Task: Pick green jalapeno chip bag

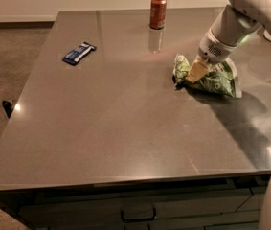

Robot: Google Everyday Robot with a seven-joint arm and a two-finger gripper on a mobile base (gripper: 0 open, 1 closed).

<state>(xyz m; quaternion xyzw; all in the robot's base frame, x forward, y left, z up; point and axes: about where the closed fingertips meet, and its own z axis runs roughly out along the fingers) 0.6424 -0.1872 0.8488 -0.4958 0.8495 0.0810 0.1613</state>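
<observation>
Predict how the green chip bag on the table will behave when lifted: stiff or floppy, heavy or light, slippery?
Probably floppy: the green jalapeno chip bag looks wrinkled and bunched where the gripper meets it, so it should sag. Likely light for its size, being thin foil. On the smooth, shiny table it may slide if pushed.
</observation>
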